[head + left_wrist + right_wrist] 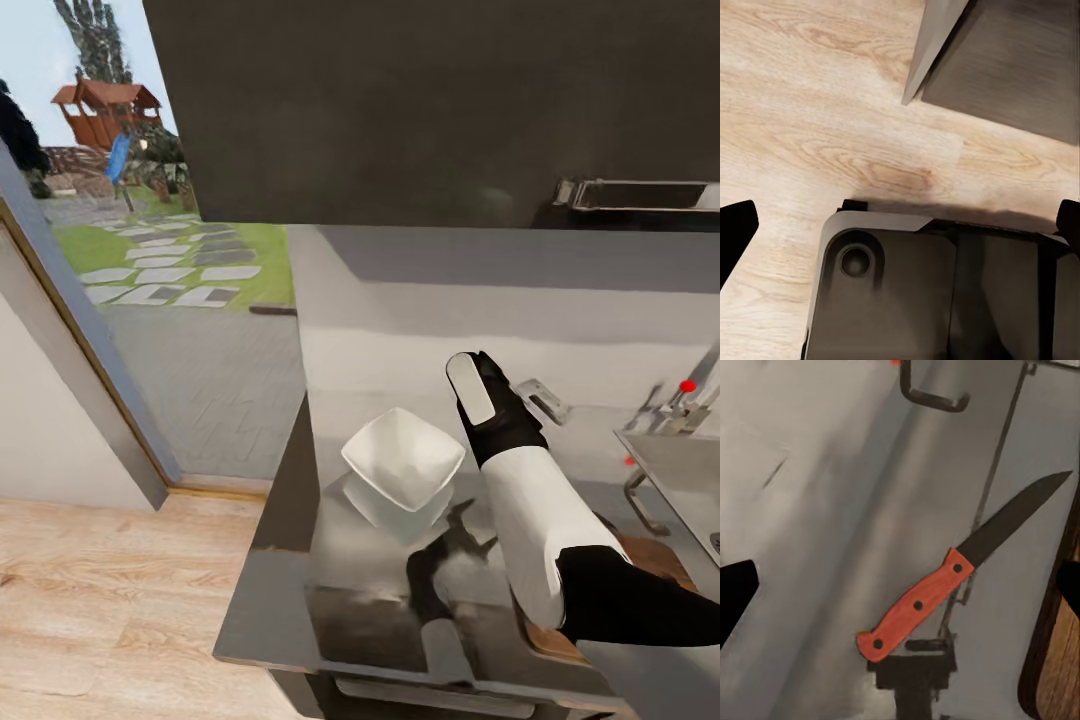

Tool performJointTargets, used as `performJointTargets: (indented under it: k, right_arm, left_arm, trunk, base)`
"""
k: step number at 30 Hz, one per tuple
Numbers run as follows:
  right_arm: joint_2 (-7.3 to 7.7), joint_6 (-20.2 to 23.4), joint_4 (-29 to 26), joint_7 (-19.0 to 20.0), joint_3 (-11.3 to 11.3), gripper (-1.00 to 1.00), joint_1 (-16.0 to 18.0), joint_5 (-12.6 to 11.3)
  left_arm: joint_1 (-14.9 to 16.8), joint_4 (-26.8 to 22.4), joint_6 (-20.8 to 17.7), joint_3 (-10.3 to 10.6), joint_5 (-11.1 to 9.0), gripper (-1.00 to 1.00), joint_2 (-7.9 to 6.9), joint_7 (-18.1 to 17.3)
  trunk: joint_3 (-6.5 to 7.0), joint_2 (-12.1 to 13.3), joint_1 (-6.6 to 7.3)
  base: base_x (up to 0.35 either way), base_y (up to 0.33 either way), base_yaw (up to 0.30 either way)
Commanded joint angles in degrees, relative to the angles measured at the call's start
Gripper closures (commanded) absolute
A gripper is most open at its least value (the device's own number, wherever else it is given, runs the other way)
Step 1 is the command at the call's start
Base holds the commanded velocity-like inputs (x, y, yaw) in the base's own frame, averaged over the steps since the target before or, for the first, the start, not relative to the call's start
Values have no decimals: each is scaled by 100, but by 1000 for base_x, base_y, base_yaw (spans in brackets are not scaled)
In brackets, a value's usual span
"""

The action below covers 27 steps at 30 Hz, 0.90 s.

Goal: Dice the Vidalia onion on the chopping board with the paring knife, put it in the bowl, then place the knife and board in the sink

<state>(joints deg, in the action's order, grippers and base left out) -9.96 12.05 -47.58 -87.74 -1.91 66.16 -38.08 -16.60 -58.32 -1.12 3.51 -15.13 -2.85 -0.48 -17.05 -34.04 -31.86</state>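
**Right claw open over the knife**

Your right gripper (900, 585) hangs spread above the paring knife (945, 585), which lies flat on the countertop (817, 532) beside the chopping board (1057, 660) (bowl (402, 457) nearby). Left gripper (900, 225) spread, over wood floor (817, 112).

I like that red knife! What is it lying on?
The paring knife lies flat on the shiny grey countertop, beside the brown chopping board. The counter right under the knife is covered by it, so that part cannot be seen.
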Motion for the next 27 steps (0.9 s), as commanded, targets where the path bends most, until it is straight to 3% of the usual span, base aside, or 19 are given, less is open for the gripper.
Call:
performJointTargets:
  k: [1, 11, 20, 27]
  right_arm:
    - [-4, 60, -6, -22, -15, -100, 3, -15]
    - [-4, 60, -6, -23, -100, -100, 2, -8]
    - [-4, 55, -6, -17, -544, -100, 2, -6]
    - [-4, 52, -6, -10, -636, -100, 2, -6]
  left_arm:
    - [-2, -8, -15, 10, -60, -100, -5, -5]
    - [-2, 2, -20, 10, -60, -100, 2, -5]
    - [-2, 15, -20, 10, -60, -100, 4, -5]
    - [-2, 50, -20, 10, -60, -100, 4, 0]
  trunk:
    - [-8, -7, -5]
    - [-8, -7, -5]
    - [-8, -7, -5]
    - [-8, -7, -5]
  base:
    - [324, -120, 0]
    - [207, -99, 0]
    - [13, -7, 0]
    - [0, 0, 0]
